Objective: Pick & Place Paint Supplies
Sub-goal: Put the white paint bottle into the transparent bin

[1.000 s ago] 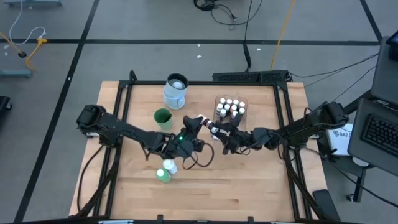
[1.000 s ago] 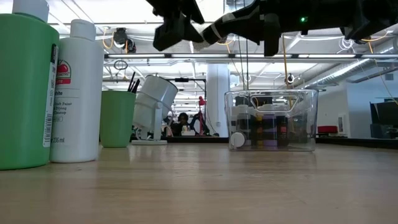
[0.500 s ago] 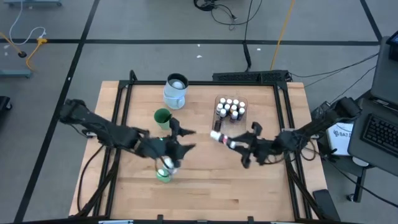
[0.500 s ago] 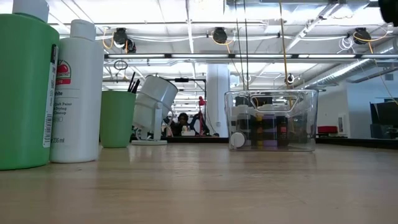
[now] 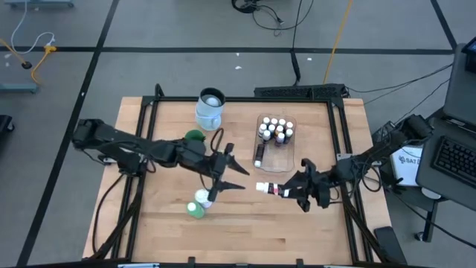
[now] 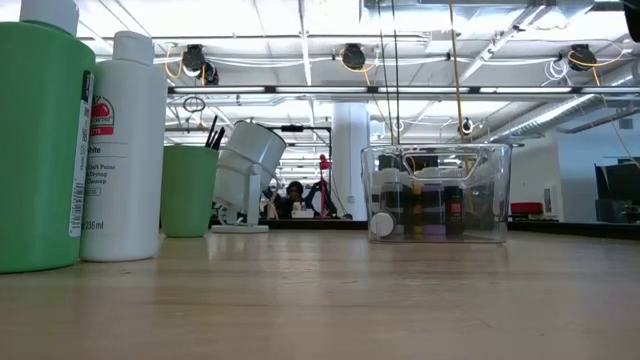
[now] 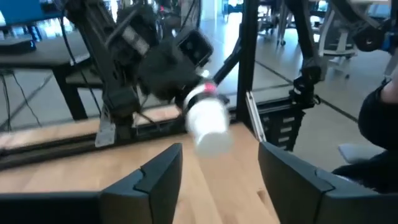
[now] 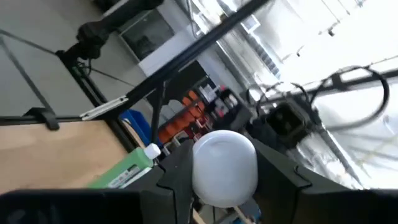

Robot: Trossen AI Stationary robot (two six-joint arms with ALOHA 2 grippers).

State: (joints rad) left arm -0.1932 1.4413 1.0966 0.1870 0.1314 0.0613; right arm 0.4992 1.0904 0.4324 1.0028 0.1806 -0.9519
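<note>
My right gripper [image 5: 282, 191] hangs over the table's right middle, shut on a tiny white-capped bottle [image 5: 266, 188] whose cap [image 8: 224, 165] faces the left arm. My left gripper [image 5: 233, 170] is open and empty a short way left of that bottle, pointing at it [image 7: 208, 121]. The clear tub [image 5: 290, 123] holds several tiny bottles [image 5: 275, 130]. One more bottle [image 5: 258, 155] lies on its side against the tub's left wall. A large green bottle [image 6: 40, 150] and a white bottle [image 6: 125, 150] stand upright near the front edge. My right gripper pinches the tiny bottle's body [image 5: 275, 190] between its two fingers, which come level from the table's right side and lie along the bottle. The white cap end sticks out past the fingertips toward the left. The bottle lies about level, lifted clear of the table.
A white-and-pale-blue mug [image 5: 210, 108] stands at the far middle. A green cup [image 6: 190, 190] with dark brushes stands near it, partly under the left arm. A black frame [image 5: 149, 119] borders the table. Bare wood lies between the grippers and the front edge.
Both grippers were close together at the bottle in the table's middle. My left gripper has moved toward the front edge and rolled, its fingers clear of the bottle. My right gripper has carried the bottle toward the near right, still level and clear of the table.
</note>
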